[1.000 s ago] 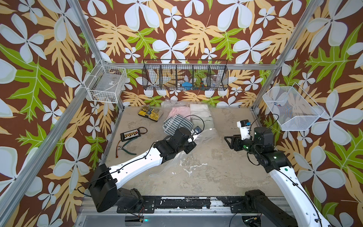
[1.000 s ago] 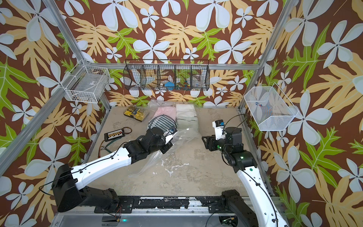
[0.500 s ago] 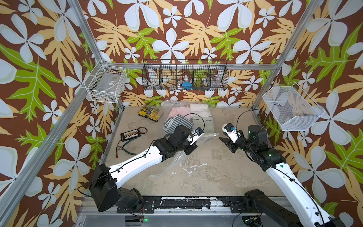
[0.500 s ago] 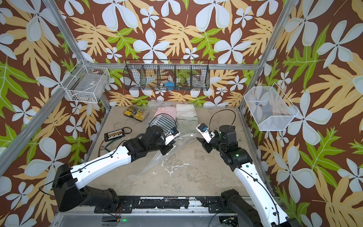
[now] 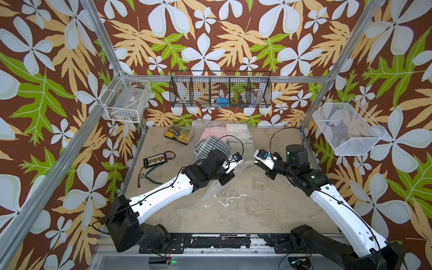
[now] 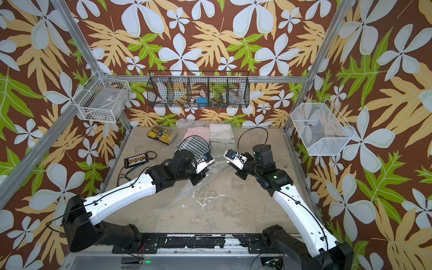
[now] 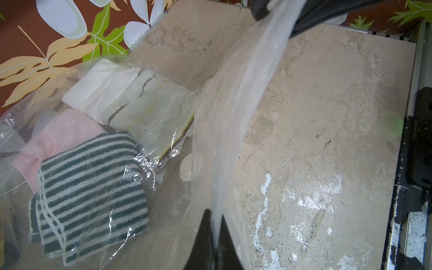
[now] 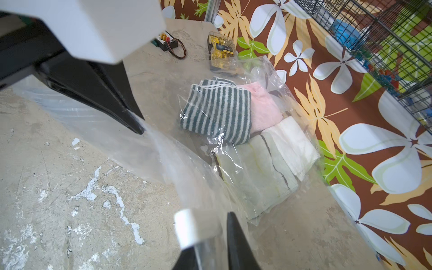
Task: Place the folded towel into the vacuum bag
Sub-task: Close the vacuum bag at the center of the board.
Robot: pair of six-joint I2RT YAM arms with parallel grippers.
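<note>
The vacuum bag point(image 5: 205, 194) lies crinkled across the table, reaching the back wall. Inside it a striped green-and-white folded towel point(image 7: 88, 187) lies beside pink, white and pale green ones. The round white valve cap point(image 7: 185, 168) shows through the film. My left gripper point(image 7: 216, 219) is shut on the bag's edge strip, which it holds up off the table. My right gripper point(image 8: 210, 224) faces it a short way along the same strip. Its jaws are closing on the film, with the small white slider point(image 8: 185, 229) at one fingertip. In both top views the two grippers nearly meet above mid-table.
A yellow bit case point(image 5: 178, 134), a black connector board point(image 5: 156, 160) and pliers point(image 5: 149, 178) lie on the table's left. A black wire basket point(image 5: 221, 90) hangs on the back wall, and white baskets hang at left point(image 5: 126, 102) and right point(image 5: 346, 131).
My right gripper swung left toward the left one and is closing on the bag's edge strip. The left gripper kept its hold and barely moved.
</note>
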